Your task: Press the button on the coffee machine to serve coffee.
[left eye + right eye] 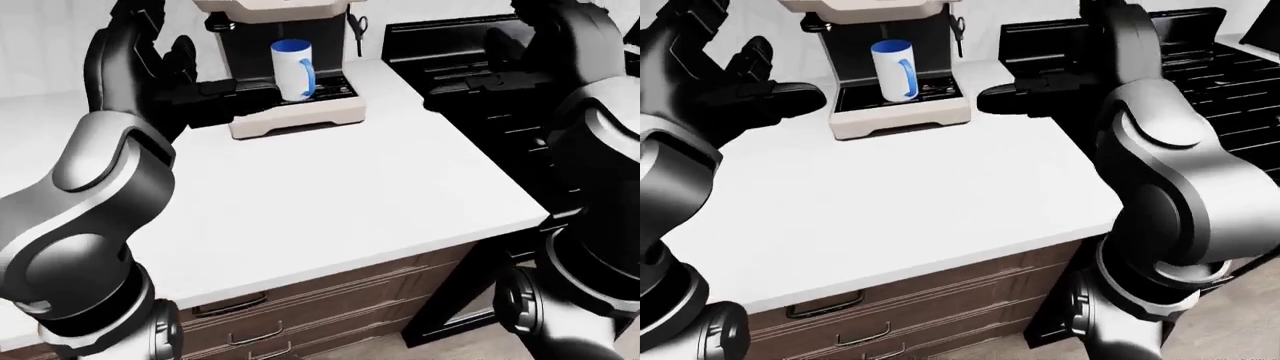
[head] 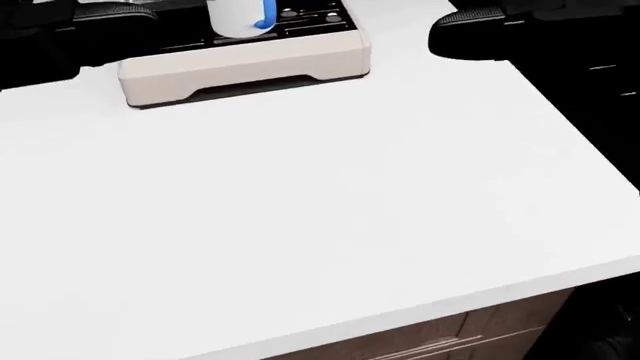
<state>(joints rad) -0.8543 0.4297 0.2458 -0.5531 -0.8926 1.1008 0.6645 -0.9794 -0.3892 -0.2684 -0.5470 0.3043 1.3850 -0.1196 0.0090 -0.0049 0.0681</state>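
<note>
The beige and black coffee machine stands at the top of the white counter; its upper part is cut off by the top edge. A white mug with a blue inside and blue handle stands upright on its drip tray. My left hand is open, with its fingers reaching to the left side of the machine's base. My right hand is open and hovers just right of the machine, above the counter. Neither hand holds anything.
A black stove adjoins the counter on the right. Brown drawers with metal handles run below the counter's near edge. My bulky forearms fill the left and right sides of the eye views.
</note>
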